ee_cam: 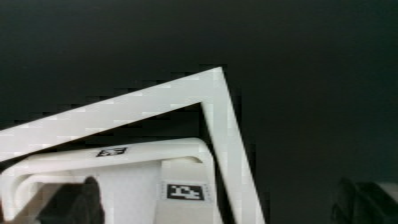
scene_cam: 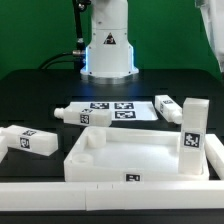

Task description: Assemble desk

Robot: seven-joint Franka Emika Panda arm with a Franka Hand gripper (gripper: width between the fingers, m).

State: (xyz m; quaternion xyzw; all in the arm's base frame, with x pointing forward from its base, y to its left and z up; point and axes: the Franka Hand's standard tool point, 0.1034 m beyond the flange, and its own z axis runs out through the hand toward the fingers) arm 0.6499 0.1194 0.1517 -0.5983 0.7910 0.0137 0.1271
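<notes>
Desk top (scene_cam: 130,160): one leg (scene_cam: 193,127) looks seated, near corner at exterior view's right; three loose legs (scene_cam: 28,141) on table (scene_cam: 30,90) unfitted. Gripper (ee_cam: 222,205) apart, empty.

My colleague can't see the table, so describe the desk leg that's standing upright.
Find the white rimmed desk top in front of the robot base. On its end toward the exterior view's right stands one blocky tagged leg. It alone is upright; the other legs lie flat outside it.
</notes>
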